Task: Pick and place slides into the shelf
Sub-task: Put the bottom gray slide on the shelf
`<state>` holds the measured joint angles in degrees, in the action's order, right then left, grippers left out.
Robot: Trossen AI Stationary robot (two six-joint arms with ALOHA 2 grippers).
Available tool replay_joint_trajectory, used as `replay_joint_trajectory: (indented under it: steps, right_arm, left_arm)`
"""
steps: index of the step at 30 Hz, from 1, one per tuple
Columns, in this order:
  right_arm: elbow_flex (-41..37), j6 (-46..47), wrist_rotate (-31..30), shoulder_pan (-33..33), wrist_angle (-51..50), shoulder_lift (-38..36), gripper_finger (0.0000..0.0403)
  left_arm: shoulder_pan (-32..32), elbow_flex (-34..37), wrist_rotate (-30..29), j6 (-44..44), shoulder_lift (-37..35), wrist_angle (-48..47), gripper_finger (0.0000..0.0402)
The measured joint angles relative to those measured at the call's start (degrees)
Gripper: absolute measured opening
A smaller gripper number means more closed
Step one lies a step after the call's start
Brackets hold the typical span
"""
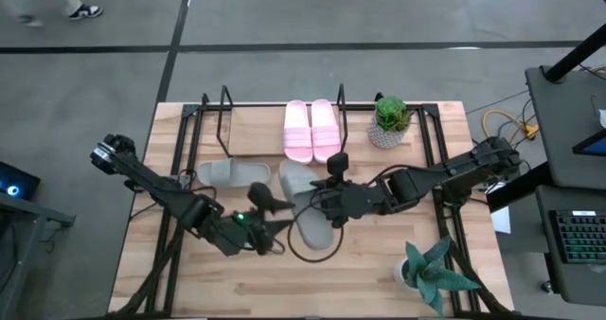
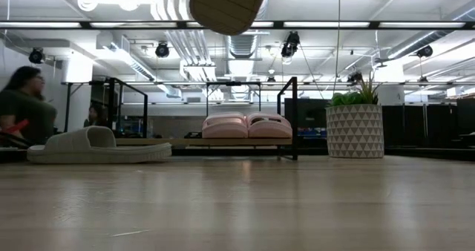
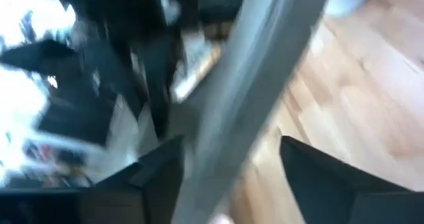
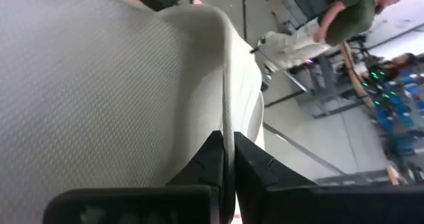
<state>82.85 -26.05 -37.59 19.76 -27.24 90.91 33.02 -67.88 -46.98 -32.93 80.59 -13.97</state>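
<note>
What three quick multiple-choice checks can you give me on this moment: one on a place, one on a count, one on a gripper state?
1. Where is the pink pair?
A. On the shelf
B. Beside the spiky plant
C. In the left gripper

2. How many grey-green slides lie flat on the table, clear of both grippers?
A. None
B. One
C. Two

3. How does the right gripper stand?
A. Wide open above the table
B. Shut on the edge of the lifted slide
C. Shut on the potted plant

Key: 1 A, the high view shows both pink slides between the black frames; 2 B, only the slide left of the shelf rests on the table in the low view, the other hangs above it; 3 B, the right wrist view shows the fingers pinched on the pale rim.
</note>
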Motion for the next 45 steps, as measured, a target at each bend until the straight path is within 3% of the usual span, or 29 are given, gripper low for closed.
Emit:
replay_joint_trajectory:
  steps: [4, 9, 14, 19, 26, 33, 39, 45]
  right_arm:
    - [0.0, 0.1, -0.3, -0.9, 1.0, 0.1, 0.001]
    - [0.0, -1.1, -0.2, -3.0, 5.0, 1.1, 0.0009]
    - [0.0, -4.3, -0.1, -6.2, 10.0, 3.5, 0.0009]
    - [0.0, -6.4, -0.1, -10.5, 14.8, 5.6, 0.0009]
    - [0.0, -10.0, 0.1, -16.1, 22.0, 9.1, 0.0009]
    - [0.0, -10.5, 0.1, -17.9, 22.4, 10.3, 0.0009]
    - [0.0, -8.4, 0.0, -17.6, 22.2, 9.1, 0.0009]
    - [0.0, -5.4, 0.0, -17.6, 21.3, 9.0, 0.0009]
  left_arm:
    - [0.9, 0.0, -0.1, 18.2, -4.2, -14.4, 0.0276]
    - [3.0, 0.6, 0.1, 39.0, -10.1, -24.6, 0.0291]
    - [5.8, 1.0, 0.2, 49.6, -15.1, -26.1, 0.0292]
    - [7.6, 1.0, -1.7, 53.2, -20.1, -26.1, 0.0292]
    - [9.2, 1.0, -9.5, 50.1, -27.8, -26.9, 0.0292]
    - [9.0, 3.9, -11.2, 46.4, -31.0, -29.2, 0.0292]
    - [9.0, 9.1, -14.1, 31.9, -28.1, -26.5, 0.0292]
    - [9.0, 13.1, -21.5, 6.8, -19.5, -11.5, 0.0292]
